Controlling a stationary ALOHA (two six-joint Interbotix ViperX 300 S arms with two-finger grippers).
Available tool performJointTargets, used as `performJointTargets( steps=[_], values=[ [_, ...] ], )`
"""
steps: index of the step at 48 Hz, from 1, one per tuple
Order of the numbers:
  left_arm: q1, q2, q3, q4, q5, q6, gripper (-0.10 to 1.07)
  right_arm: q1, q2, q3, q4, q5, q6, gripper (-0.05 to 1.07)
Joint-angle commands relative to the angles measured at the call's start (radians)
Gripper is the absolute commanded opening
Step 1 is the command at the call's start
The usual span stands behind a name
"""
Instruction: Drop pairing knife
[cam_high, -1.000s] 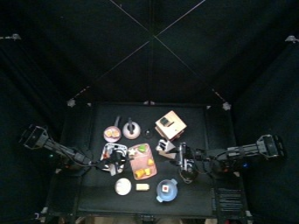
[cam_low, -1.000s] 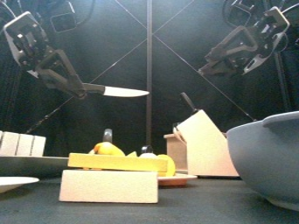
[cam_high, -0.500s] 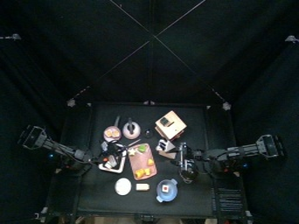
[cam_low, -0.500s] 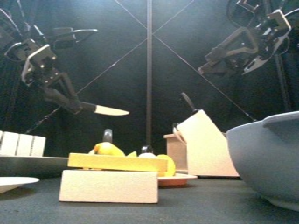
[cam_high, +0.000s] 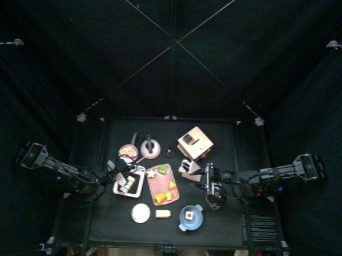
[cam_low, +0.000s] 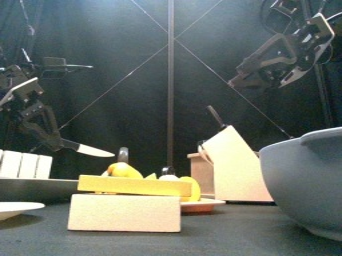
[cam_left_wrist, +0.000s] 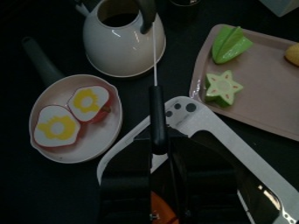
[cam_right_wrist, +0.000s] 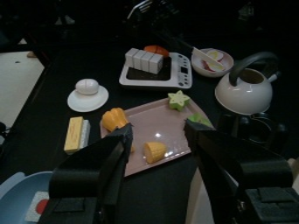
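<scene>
Paring knife (cam_left_wrist: 155, 105), slim pointed blade, black handle

- Your left gripper (cam_left_wrist: 156, 188) is black, with two long flat jaws whose glossy faces catch pale reflections.
- You'll spot the white edge of a toy cooktop with round buttons just ahead of those jaws, and a small orange patch low between them.
- Your right gripper (cam_right_wrist: 158, 166) shows two broad, matte black jaws with rounded tips.
- From the front, both arms are black, jointed and angular, with thin cables looping off the left arm (cam_low: 30, 100).
</scene>
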Motion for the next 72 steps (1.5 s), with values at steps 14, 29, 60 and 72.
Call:
performJointTargets(
  steps=[14,29,60,72],
  values=[
    [-0.002,-0.002,-0.023,0.012,-0.012,-0.005,0.7,0.002,0.002,-0.014,0.002,-0.009,-0.002,0.86],
    [-0.003,-0.002,-0.038,0.041,-0.035,-0.006,0.77,0.002,0.011,-0.015,0.002,-0.009,-0.002,0.86],
    [-0.003,-0.002,-0.041,0.041,-0.035,-0.006,0.76,0.002,0.028,-0.017,-0.002,-0.009,-0.002,0.86],
    [-0.003,-0.002,-0.038,0.04,-0.035,-0.006,0.76,0.003,0.028,-0.017,-0.003,-0.009,-0.002,0.86]
  ],
)
